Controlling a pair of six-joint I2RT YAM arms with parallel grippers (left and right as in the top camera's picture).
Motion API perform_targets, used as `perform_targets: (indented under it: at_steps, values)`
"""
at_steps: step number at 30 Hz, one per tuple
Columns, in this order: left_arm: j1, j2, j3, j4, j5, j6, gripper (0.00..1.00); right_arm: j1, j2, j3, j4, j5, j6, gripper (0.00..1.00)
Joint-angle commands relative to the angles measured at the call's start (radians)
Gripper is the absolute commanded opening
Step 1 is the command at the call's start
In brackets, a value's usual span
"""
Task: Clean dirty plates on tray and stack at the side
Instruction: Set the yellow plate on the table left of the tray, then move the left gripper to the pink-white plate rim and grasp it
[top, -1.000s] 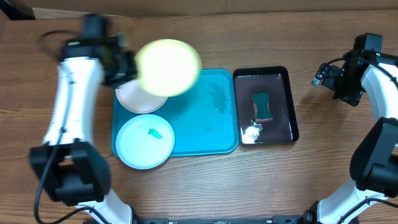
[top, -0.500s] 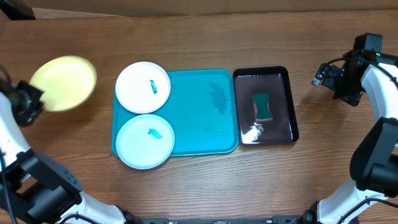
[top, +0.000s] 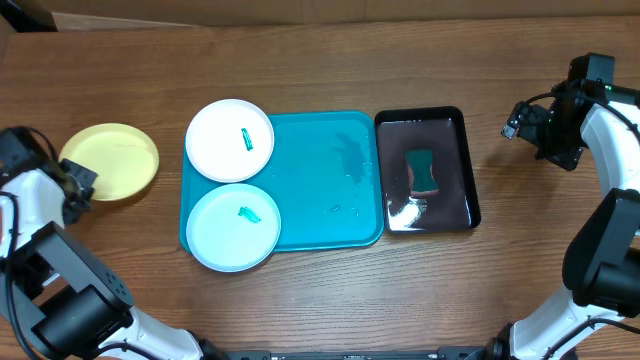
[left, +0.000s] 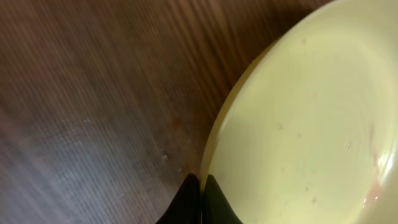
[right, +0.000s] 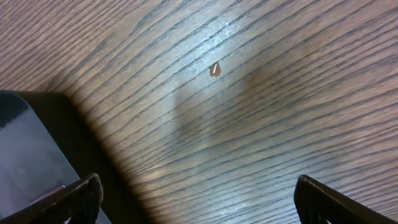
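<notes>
The yellow-green plate (top: 110, 160) is held tilted over the table left of the turquoise tray (top: 330, 180). My left gripper (top: 75, 185) is shut on its left rim; the left wrist view shows the fingertips (left: 201, 186) pinching the plate's edge (left: 298, 124). The white plate (top: 229, 139) with a teal smear sits on the tray's back left corner. The light blue plate (top: 233, 227) with a teal smear sits on the front left corner. My right gripper (top: 545, 125) is open and empty, above bare table right of the black tray; its fingers show in the right wrist view (right: 199, 199).
A glossy black tray (top: 455, 170) right of the turquoise tray holds a teal sponge (top: 422, 170) and white foam (top: 403, 212). Its corner shows in the right wrist view (right: 25, 149). A small crumb (right: 214, 69) lies on the wood.
My left arm swung the yellow-green plate from above the tray leftward and down toward the table. The white plate beneath is now uncovered. The right arm has not moved.
</notes>
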Motion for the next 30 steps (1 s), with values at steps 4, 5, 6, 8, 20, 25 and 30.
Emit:
perform_targets:
  at_steps: [4,5,6,8,20,25,30]
  values:
    - [-0.026,0.008,-0.057,0.076,0.107,0.069,0.19,0.003,-0.005,0.013,0.005,0.006,0.007,1.00]
    - [-0.026,0.008,-0.055,0.077,0.108,0.082,0.39,0.003,-0.005,0.013,0.005,0.006,0.007,1.00]
    - [-0.026,0.008,-0.049,0.073,0.109,0.098,0.66,0.003,-0.005,0.013,0.005,0.006,0.007,1.00]
    - [-0.026,0.006,-0.021,0.031,0.124,0.122,0.76,0.003,-0.005,0.013,0.005,0.006,0.007,1.00]
    - [-0.157,0.007,0.236,-0.229,0.481,0.272,0.61,0.003,-0.005,0.013,0.005,0.006,0.007,1.00]
    - [-0.286,0.031,0.229,-0.232,0.315,0.273,0.63,0.003,-0.005,0.013,0.005,0.006,0.007,1.00]
    - [-0.366,0.073,0.229,-0.208,0.189,0.275,0.58,0.002,-0.004,0.013,0.005,0.006,0.007,1.00]
